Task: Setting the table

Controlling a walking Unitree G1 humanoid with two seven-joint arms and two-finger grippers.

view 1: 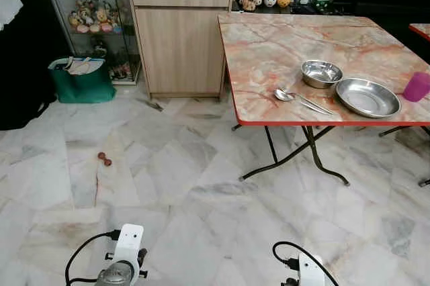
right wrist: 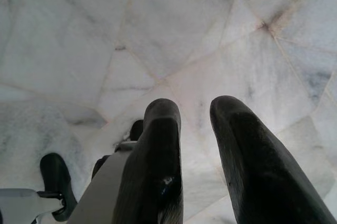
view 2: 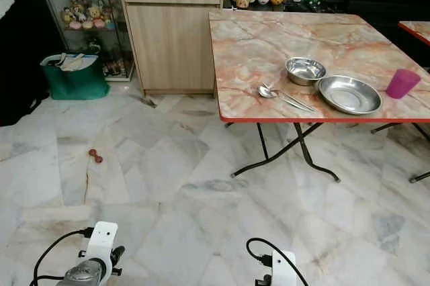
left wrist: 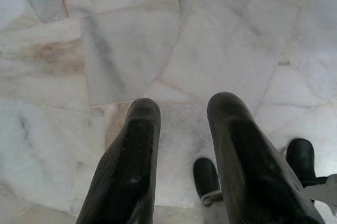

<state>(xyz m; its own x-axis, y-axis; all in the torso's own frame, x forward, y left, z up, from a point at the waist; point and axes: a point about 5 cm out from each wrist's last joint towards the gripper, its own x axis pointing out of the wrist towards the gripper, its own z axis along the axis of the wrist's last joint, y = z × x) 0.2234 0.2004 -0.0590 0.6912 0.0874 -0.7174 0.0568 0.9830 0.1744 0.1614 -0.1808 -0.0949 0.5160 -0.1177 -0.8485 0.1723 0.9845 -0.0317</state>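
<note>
A marble-patterned table (view 1: 269, 44) with a red edge stands ahead to my right. Near its front edge sit a small steel bowl (view 1: 321, 73), a wide steel plate (view 1: 367, 97), and a spoon and fork (view 1: 295, 98) lying together. A pink cup (view 1: 417, 86) stands at the far right. Both arms hang low over the floor, the left arm (view 1: 124, 259) and the right arm (view 1: 306, 269). My left gripper (left wrist: 184, 111) is open with nothing between its fingers. My right gripper (right wrist: 192, 111) is likewise open over bare tiles.
The table's black folding legs (view 1: 295, 155) splay over the marble floor. A wooden cabinet (view 1: 180, 31) stands behind, with a glass shelf of toys (view 1: 94, 17) and a green bag (view 1: 80, 81) to its left. A small red-brown object (view 1: 104, 159) lies on the floor.
</note>
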